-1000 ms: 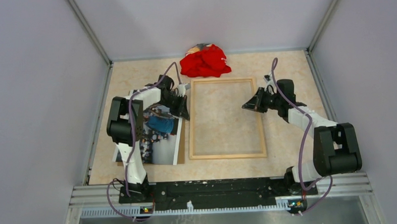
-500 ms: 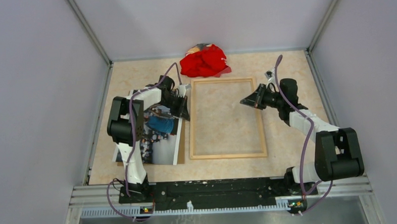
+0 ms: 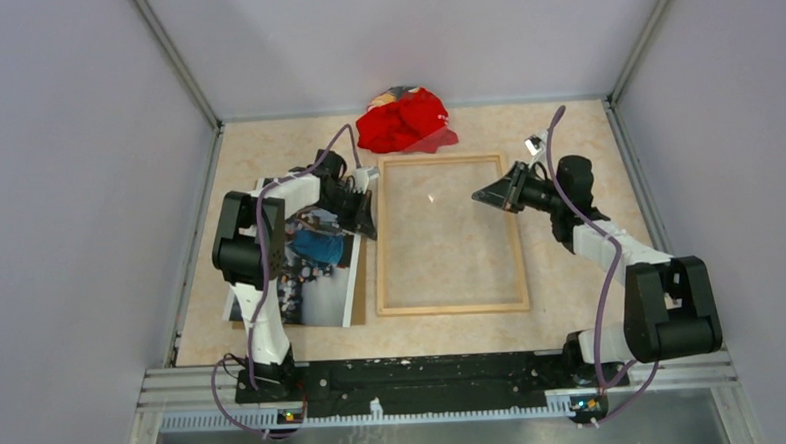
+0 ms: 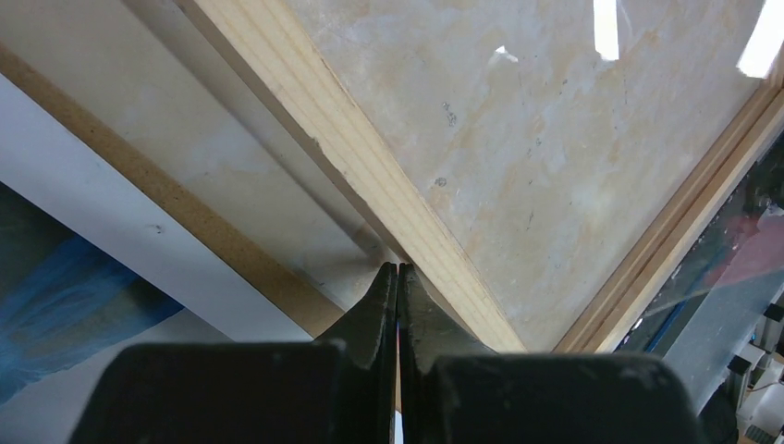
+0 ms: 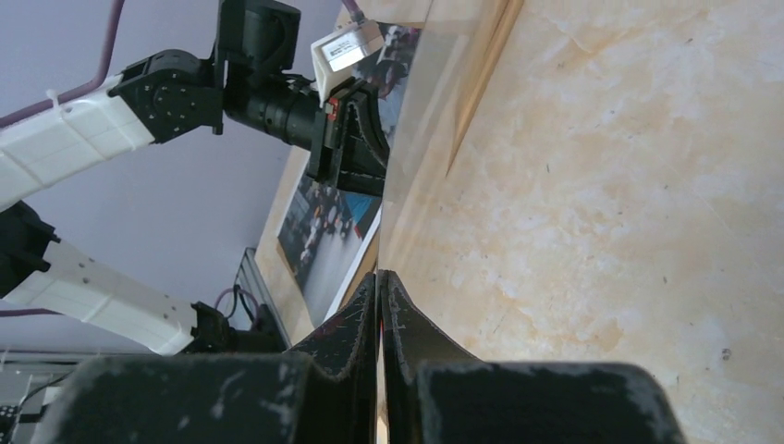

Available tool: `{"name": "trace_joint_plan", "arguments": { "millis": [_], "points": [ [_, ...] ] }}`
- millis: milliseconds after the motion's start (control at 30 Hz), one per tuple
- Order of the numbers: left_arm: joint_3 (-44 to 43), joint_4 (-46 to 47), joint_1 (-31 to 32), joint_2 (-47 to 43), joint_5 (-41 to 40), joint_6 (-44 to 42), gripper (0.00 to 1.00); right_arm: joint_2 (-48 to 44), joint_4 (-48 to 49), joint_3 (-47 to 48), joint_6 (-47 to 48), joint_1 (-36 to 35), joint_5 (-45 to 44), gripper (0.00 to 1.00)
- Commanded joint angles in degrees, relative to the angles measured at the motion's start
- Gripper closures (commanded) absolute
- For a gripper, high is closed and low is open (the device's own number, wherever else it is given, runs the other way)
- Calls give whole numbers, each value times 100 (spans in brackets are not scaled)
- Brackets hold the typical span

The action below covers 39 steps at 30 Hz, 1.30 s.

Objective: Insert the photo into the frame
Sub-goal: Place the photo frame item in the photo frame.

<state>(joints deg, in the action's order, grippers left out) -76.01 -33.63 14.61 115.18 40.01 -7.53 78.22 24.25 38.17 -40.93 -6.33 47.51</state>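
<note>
Pincers are both closed: left pincer beside the frame, right pincer pinching clear pane.

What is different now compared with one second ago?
The right gripper, shut, moved slightly toward the far edge, above the frame. The left gripper, the photo and the red cloth stayed in place.

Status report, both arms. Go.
Left gripper shut, tips at frame left rail. Right gripper shut on clear pane. Photo outside frame, on backing board. Pane over frame opening.
</note>
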Motion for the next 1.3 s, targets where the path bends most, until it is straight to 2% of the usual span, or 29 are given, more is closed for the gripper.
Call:
{"name": "trace_joint_plan", "arguments": {
  "millis": [0,667,1033,1267],
  "points": [
    [-78,55,51,14,147,10,98,-138,681,-29,-147,-48,211,100],
    [-22,51,59,-48,178,-11,98,339,800,91,-442,-276,14,100],
    [14,94,59,-48,207,-4,99,564,1505,-34,-1845,-466,-181,100],
    [33,102,59,-66,206,-12,99,355,786,62,-1287,-617,-400,100]
  ]
}}
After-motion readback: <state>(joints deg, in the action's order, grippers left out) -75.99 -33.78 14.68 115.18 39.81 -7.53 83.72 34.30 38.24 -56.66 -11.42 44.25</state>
